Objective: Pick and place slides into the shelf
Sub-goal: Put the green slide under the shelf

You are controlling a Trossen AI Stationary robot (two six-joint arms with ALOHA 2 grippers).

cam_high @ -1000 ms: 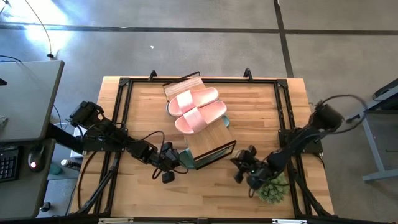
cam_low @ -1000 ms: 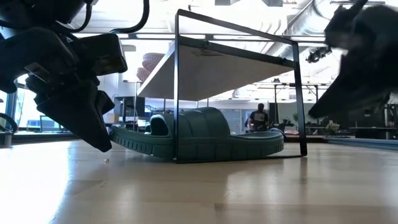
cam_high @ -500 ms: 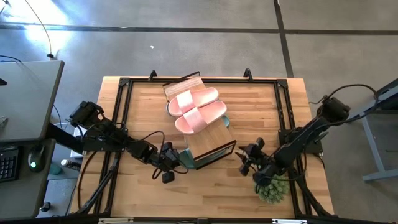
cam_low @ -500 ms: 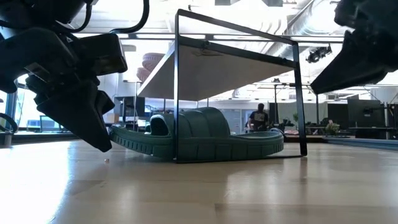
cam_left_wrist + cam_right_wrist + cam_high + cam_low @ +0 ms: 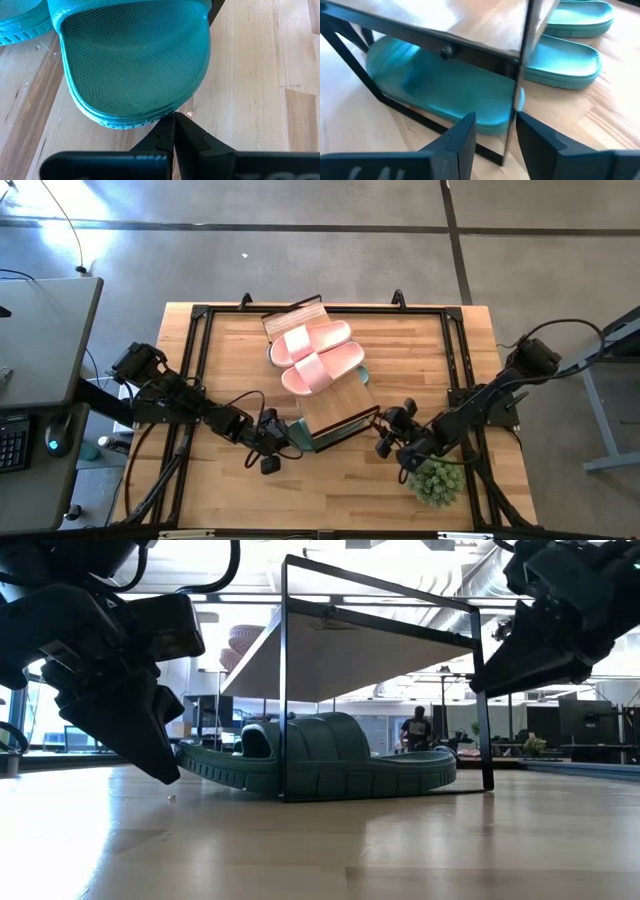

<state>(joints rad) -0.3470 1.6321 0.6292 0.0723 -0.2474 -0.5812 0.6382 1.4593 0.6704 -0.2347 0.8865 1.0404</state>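
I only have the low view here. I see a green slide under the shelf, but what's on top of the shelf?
Observer: Two pale pink slides lie side by side on the shelf's plank top.
Operator: Is the left end effector holding anything?
Observer: No. The left end effector is shut, its tip right at a green slide's rim; I cannot tell whether they touch.
Operator: And the right one?
Observer: The right end effector is open and empty, aimed at the shelf's black corner post.
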